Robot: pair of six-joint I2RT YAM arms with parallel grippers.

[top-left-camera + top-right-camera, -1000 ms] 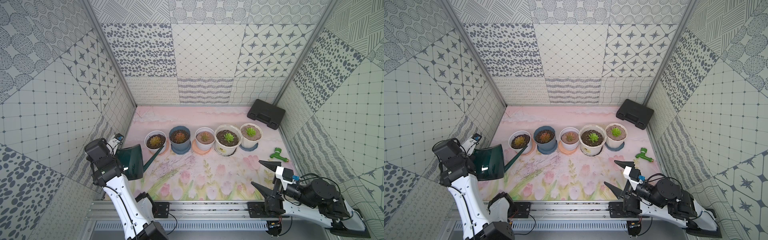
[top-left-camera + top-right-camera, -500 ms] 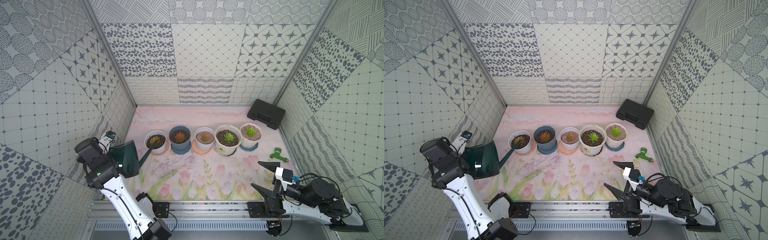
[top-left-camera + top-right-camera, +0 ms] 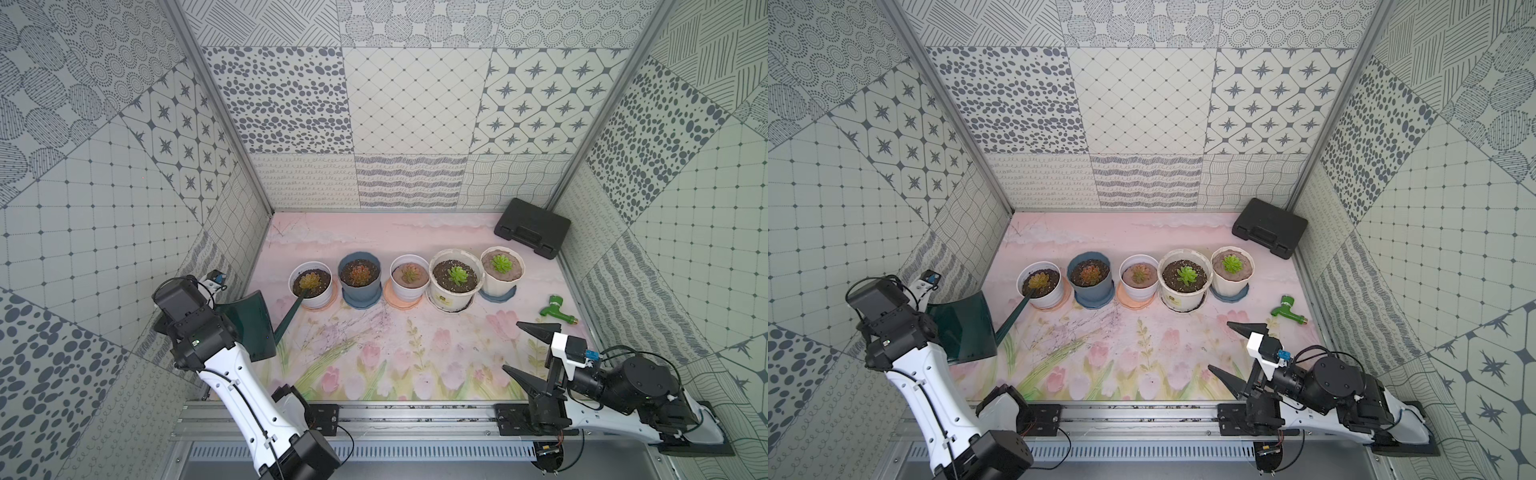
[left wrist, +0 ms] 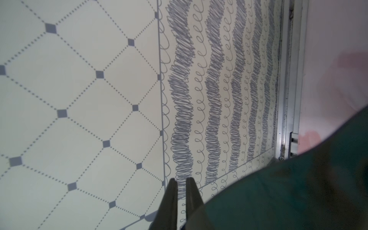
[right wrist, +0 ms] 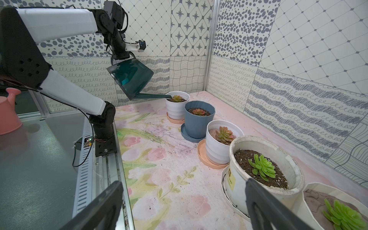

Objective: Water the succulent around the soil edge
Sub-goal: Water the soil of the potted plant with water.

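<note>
Watering is the step in hand, I'd say. The left gripper [image 4: 181, 181] has its jaws pinched nearly together, and the dark green see-through plastic watering can [image 3: 249, 324] hangs off it in mid-air, so I read that as clamped on the handle, though the actual bite is hidden behind the wrist. Its long thin spout [image 3: 291, 309] pokes in over the rim of the plain white pot with the yellow-brown rosette [image 3: 311, 282], which is the pot being watered, and I can't tell if it touches. The succulent [image 3: 500, 263], a small yellow-brown rosette, sits at the left end of the row in that plain white pot, just beside the blue pot of dark speckled soil [image 3: 455, 291]. The soil edge [image 3: 515, 272], that ring of dark soil inside the lip, is what needs the water. So the next move probably means keeping the can at this pot, moving the spout around that ring and off the leaves, then tipping the can back up. The right gripper [image 3: 512, 347] rests by the front rail, jaws wide apart, empty. No idea if there's water in the can or any coming out. The left wrist view is mostly wall and green blur. In the right wrist view the target pot is whole, at the far end of the row.
</note>
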